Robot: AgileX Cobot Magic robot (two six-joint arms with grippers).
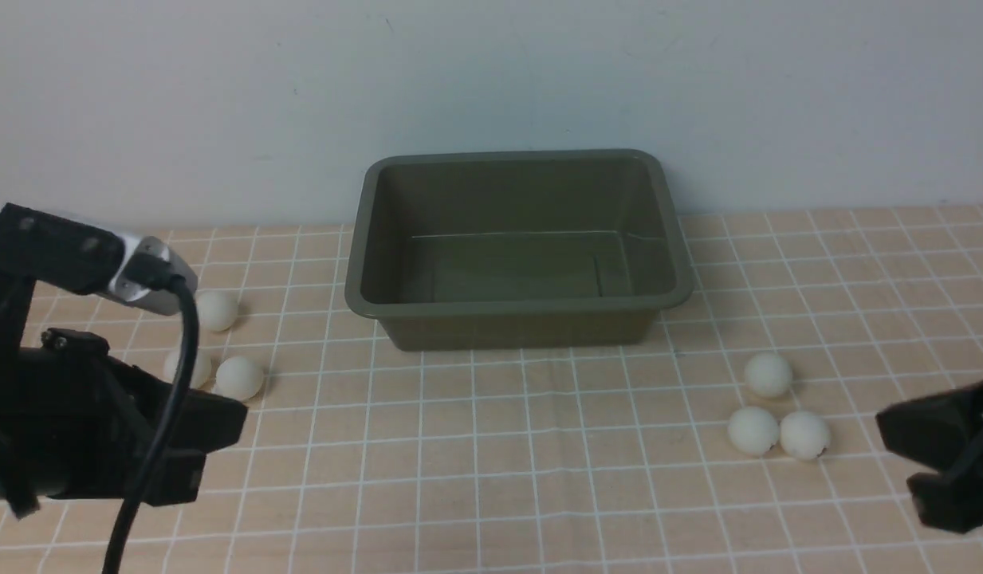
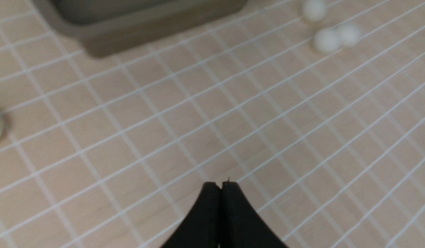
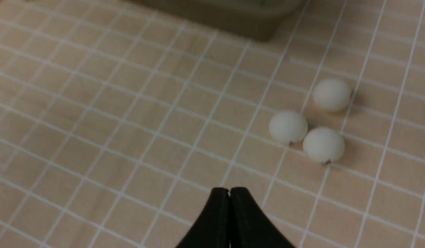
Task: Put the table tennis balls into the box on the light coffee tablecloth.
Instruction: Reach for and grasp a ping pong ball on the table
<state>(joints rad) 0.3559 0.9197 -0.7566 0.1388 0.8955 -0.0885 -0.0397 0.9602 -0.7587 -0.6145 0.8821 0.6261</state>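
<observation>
Closest to you, low in the front view's corners, are the two arms. Your left gripper (image 2: 221,185) hangs over bare light coffee tablecloth (image 1: 475,478) with its black fingers clenched flat against each other, nothing between them. Your right gripper (image 3: 229,190) is pressed closed the same way and holds nothing. A black cable (image 1: 180,359) drops from a silver plug (image 1: 144,279) on the left arm and crosses in front of one ball. Just past that arm lies the left cluster of balls (image 1: 240,377): three white ones on the cloth, two near each other and one farther back. The right cluster of balls (image 1: 768,375) lies near your right gripper, two of them side by side, touching or nearly so, and the third just behind. Between the clusters and farther back, the box (image 1: 515,327) stands upright on the cloth, close to the pale wall (image 1: 491,80). All six balls you can see lie outside it.
</observation>
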